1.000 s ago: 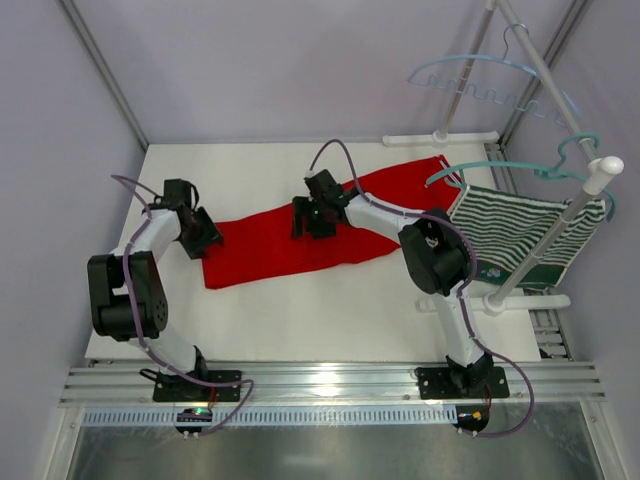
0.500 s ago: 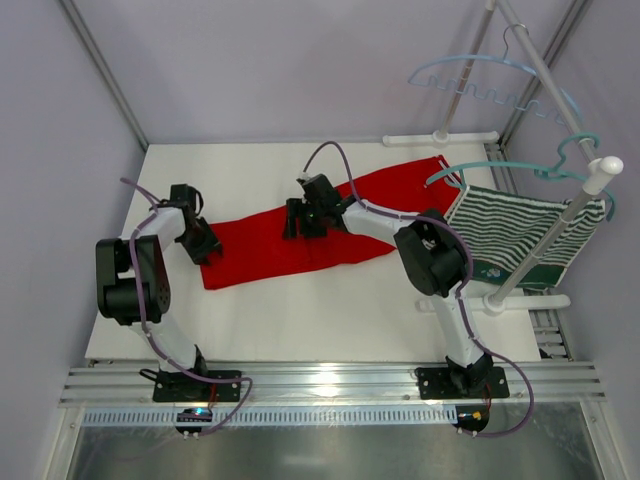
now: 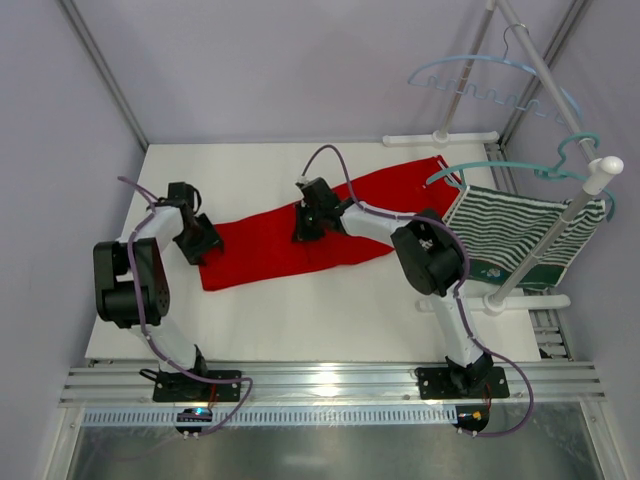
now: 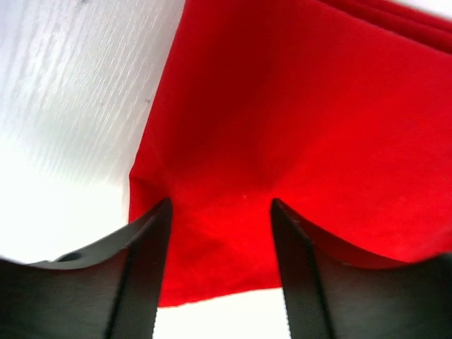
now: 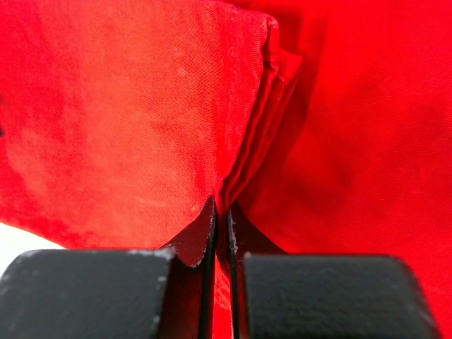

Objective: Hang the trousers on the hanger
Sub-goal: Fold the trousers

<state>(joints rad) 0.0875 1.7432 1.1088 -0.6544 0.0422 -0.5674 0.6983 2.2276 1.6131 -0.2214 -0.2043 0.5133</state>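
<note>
1. Right wrist view: the right hand (image 5: 220, 212) pinches a raised fold of the trousers (image 5: 106, 106).
2. Left wrist view: the left hand (image 4: 220, 208), fingers apart, rests on their end.
3. Top view alone: the trousers lie across the bench (image 3: 300, 310); the hanger (image 3: 470, 57) hangs far right.

striped garment (image 3: 520, 232): seemingly on teal hanger (image 3: 470, 167) | rack (image 3: 560, 225): white, right | table (image 3: 300, 312): white
</note>
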